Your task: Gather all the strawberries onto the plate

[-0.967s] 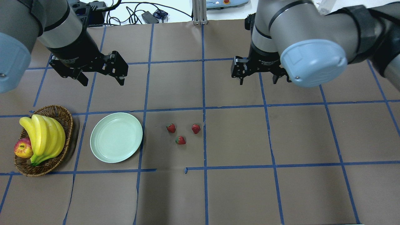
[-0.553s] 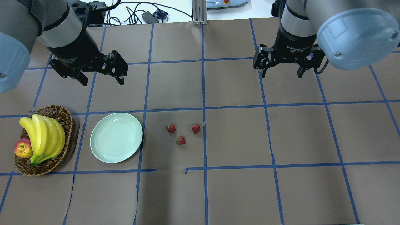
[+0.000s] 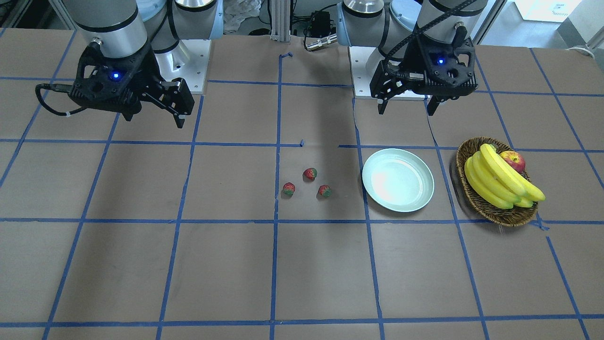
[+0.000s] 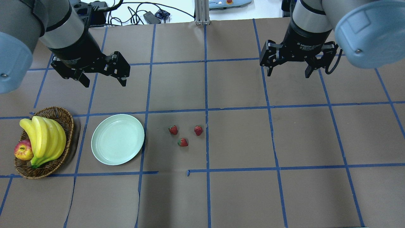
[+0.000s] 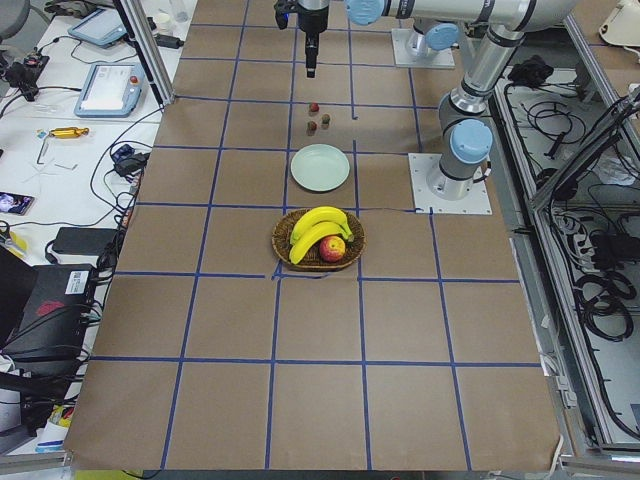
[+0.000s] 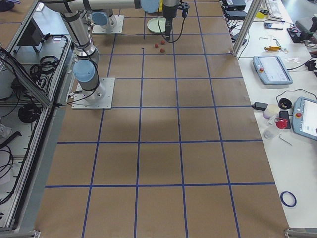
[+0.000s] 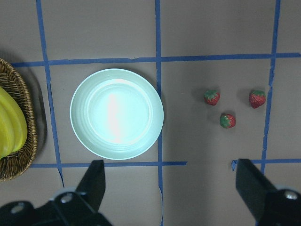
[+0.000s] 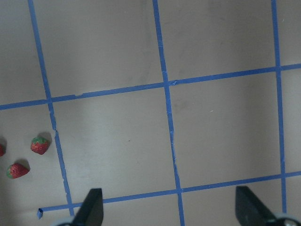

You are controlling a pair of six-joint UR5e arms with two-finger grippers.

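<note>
At right wrist view's left edge | one strawberry (image 8: pixel 1 149) cut off

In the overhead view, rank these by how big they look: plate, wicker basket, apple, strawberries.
1. wicker basket, somewhat larger than the plate
2. plate
3. apple, partly hidden by the bananas
4. strawberries; the three look alike, so they are not ranked among themselves

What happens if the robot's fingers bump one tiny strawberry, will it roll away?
Probably. The strawberries look small and rounded, lying loose on flat brown paper, so a nudge could roll or skid one. Being tiny, each likely weighs almost nothing. Their tapered shape may let them squirt out of a pinch.
</note>
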